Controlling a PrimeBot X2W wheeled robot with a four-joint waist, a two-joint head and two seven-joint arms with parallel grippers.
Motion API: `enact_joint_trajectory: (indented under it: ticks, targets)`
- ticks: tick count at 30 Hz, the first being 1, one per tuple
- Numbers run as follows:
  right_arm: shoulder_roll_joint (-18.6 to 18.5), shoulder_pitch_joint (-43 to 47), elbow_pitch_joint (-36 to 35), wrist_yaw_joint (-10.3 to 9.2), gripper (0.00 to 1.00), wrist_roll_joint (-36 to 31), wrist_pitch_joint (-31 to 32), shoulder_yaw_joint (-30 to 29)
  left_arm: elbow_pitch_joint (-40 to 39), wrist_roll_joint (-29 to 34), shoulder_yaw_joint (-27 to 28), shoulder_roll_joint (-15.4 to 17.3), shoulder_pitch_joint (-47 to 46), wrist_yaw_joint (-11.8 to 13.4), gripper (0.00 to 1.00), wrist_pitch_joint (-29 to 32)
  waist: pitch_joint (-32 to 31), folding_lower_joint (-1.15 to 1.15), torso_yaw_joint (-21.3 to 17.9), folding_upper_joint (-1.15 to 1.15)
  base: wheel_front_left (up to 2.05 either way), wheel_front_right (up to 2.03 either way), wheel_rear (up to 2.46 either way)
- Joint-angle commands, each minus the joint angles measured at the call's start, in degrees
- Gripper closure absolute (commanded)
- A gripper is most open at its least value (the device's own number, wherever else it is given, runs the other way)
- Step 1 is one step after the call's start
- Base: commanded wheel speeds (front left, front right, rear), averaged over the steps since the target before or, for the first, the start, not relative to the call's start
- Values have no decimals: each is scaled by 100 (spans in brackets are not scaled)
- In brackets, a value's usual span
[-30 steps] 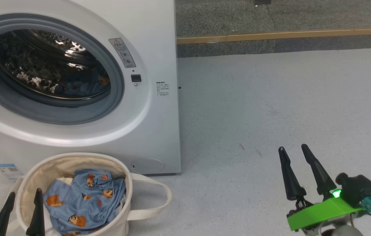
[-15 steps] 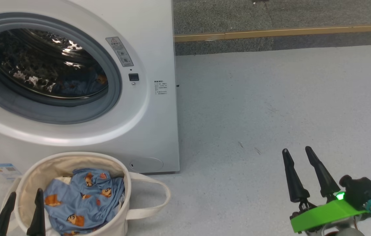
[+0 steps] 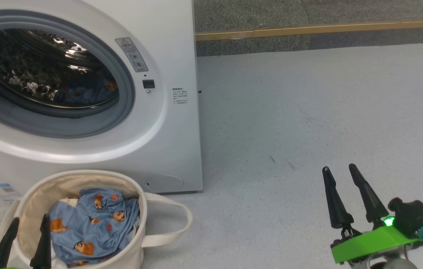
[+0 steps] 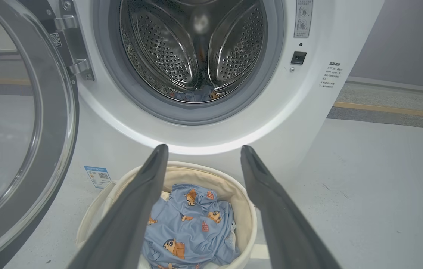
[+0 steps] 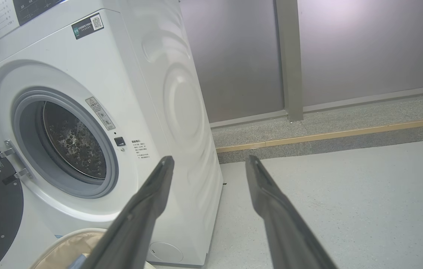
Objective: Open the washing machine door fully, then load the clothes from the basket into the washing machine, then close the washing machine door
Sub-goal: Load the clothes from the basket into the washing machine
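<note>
While the head camera takes in the open mouth of the washing machine (image 3: 166, 123) at ten o'clock, the left wrist view adds the washing machine door (image 4: 6, 130), swung wide on its hinges at nine o'clock. The drum (image 4: 196, 48), its axis running straight back, holds one blue piece (image 4: 196, 95) at its bottom. The basket (image 3: 84, 173) stands upright just before the machine, at seven o'clock, mouth up, with the clothes (image 4: 192, 228) crumpled inside. The left gripper (image 4: 204, 147) hovers by its rim, fingers spread and empty. The right gripper (image 3: 338, 167), equally spread and empty, hangs at five o'clock over open grey floor (image 3: 308, 112) that reaches a yellow-edged kerb (image 3: 308, 28) at twelve.
</note>
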Motion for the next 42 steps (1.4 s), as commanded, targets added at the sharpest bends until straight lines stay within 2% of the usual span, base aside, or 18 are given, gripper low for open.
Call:
enact_joint_trajectory:
  ticks: [1,5,9,10,13,16,19,22,26,35,42]
  targets:
    - [-11,-96,-218,43,0,-42,11,102,-159,13,245,284,-315,-23,0,-4,12,0,1,0,0,0,0]
    - [1,-95,-259,43,0,-67,44,84,-46,-8,113,288,-506,-136,0,202,114,0,18,0,0,0,0]
    - [28,-170,-331,43,0,-114,76,97,408,-77,-111,278,-943,-439,0,590,344,0,7,0,0,0,0]
    - [47,-234,-380,43,0,-156,93,97,778,-122,-226,247,-1220,-644,0,780,514,0,-22,0,0,0,0]
    - [85,-340,-466,43,0,-244,120,101,1530,-216,-494,189,-1621,-969,0,1325,810,0,-102,0,0,0,0]
    - [137,-453,-533,43,0,-344,140,127,2293,-321,-655,74,-2063,-1183,0,1651,1116,0,-215,0,0,0,0]
    - [198,-557,-612,43,0,-440,134,138,2983,-406,-757,-16,-2463,-1312,0,1715,1423,0,-333,0,0,0,0]
    - [253,-644,-706,43,0,-531,128,133,3531,-586,-849,-116,-2813,-1371,0,1760,1738,0,-428,0,0,0,0]
    - [315,-747,-872,43,0,-659,133,98,3781,-885,-1164,-159,-3216,-1382,0,1839,2213,0,-493,0,0,0,0]
    - [384,-984,-1335,43,0,-966,154,143,4102,-1573,-1832,66,-4113,-1384,0,2008,3381,0,-536,0,0,0,0]
    - [389,-1119,-1656,43,0,-1073,187,167,4389,-2071,-2037,177,-4687,-1385,0,2114,4085,0,-522,0,0,0,0]
